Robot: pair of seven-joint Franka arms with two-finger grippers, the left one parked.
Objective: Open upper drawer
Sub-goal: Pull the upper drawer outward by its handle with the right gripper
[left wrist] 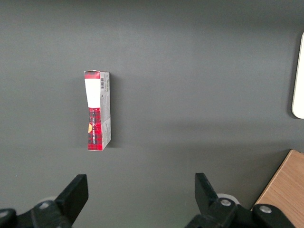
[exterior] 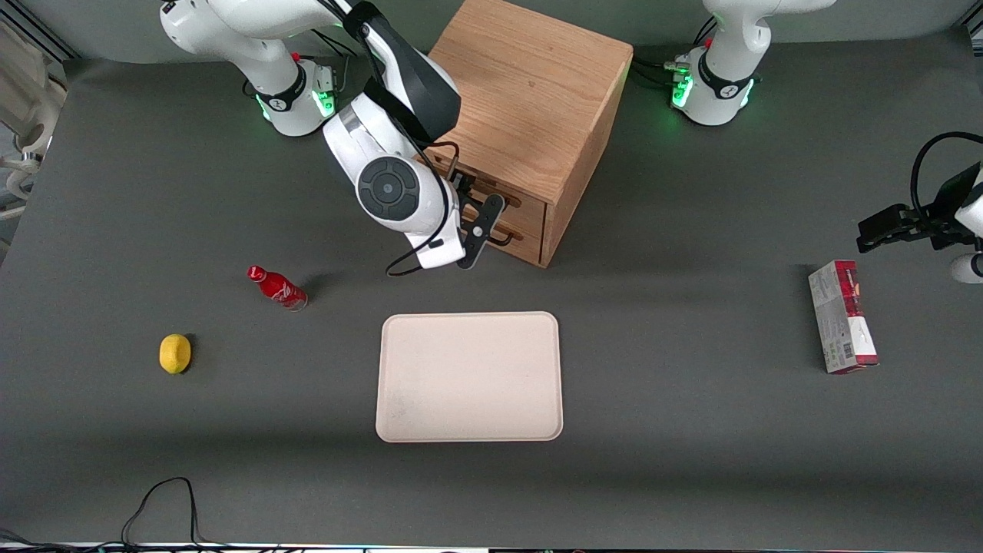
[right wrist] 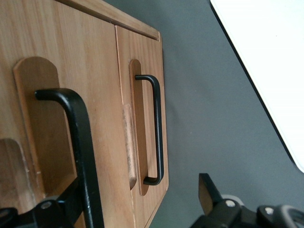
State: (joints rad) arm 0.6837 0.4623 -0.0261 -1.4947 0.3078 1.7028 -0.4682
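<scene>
The wooden cabinet (exterior: 530, 92) stands at the back of the table, its two drawer fronts facing the tray. The upper drawer (exterior: 530, 207) (right wrist: 71, 71) looks closed, and its black bar handle (right wrist: 80, 142) runs close past one finger. My right gripper (exterior: 476, 216) (right wrist: 140, 199) hangs in front of the drawer fronts, open wide. One finger (right wrist: 66, 202) is at the upper handle. The second finger (right wrist: 206, 190) is out over the table, past the lower drawer (right wrist: 142, 57) and its handle (right wrist: 156, 128). Nothing is gripped.
A cream tray (exterior: 468, 376) (right wrist: 266, 57) lies nearer the front camera than the cabinet. A red bottle (exterior: 278, 288) and a lemon (exterior: 175, 353) lie toward the working arm's end. A red-and-white box (exterior: 842, 316) (left wrist: 97, 109) lies toward the parked arm's end.
</scene>
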